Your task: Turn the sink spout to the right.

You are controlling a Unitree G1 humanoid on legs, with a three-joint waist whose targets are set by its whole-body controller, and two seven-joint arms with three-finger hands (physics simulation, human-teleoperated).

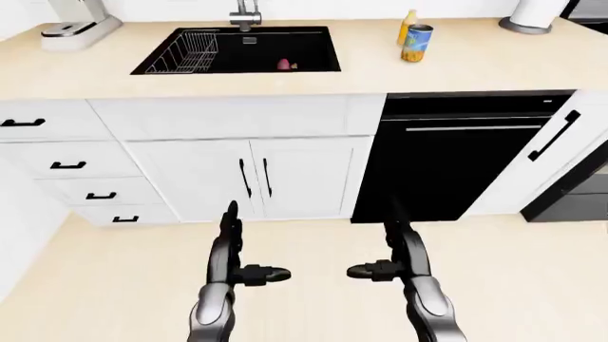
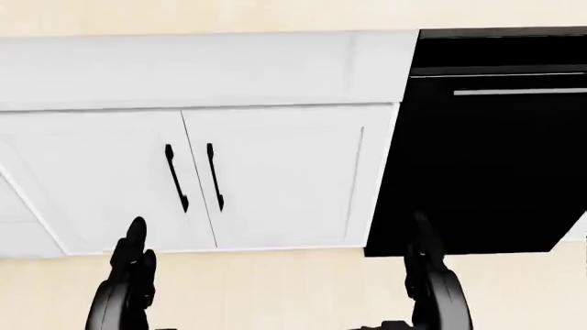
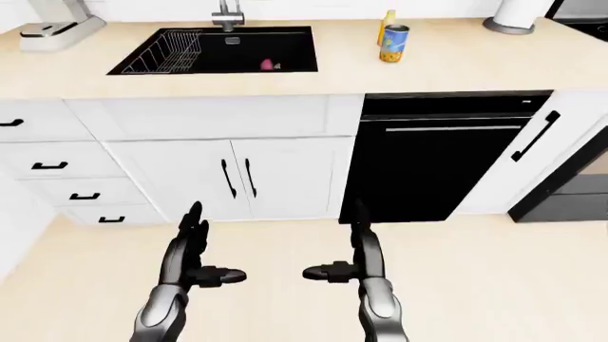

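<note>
Lowest in the eye views, the left hand (image 1: 233, 256) and the right hand (image 1: 394, 256) hang side by side over the pale floor (image 1: 313, 242), well short of the sink (image 1: 242, 50) and touching nothing; each has its fingers spread, two pointing up toward the sink and a thumb turned inward toward the other hand, with nothing held. Beyond the hands, directly under the sink, stands a white cabinet (image 1: 251, 178) with two doors and a pair of upright black handles at the seam between them. To the left of that, below the sink's left side, is a stack of white drawers (image 1: 71, 167) with short black pulls. To the right of the cabinet, below and right of the sink, is a black dishwasher (image 1: 456, 164) with a horizontal bar handle. Above these runs the beige counter (image 1: 380, 71) in which the black sink is set. A wire rack (image 1: 190, 53) sits in the sink's left half, and a small pink thing (image 1: 283, 64) lies near its front edge, right of the middle. The spout (image 1: 245, 14) rises at the sink's far edge, its top cut off by the frame, so its heading cannot be told. Right of the sink stand a can (image 1: 417, 44) and, just behind it, a yellow bottle (image 1: 408, 20).
</note>
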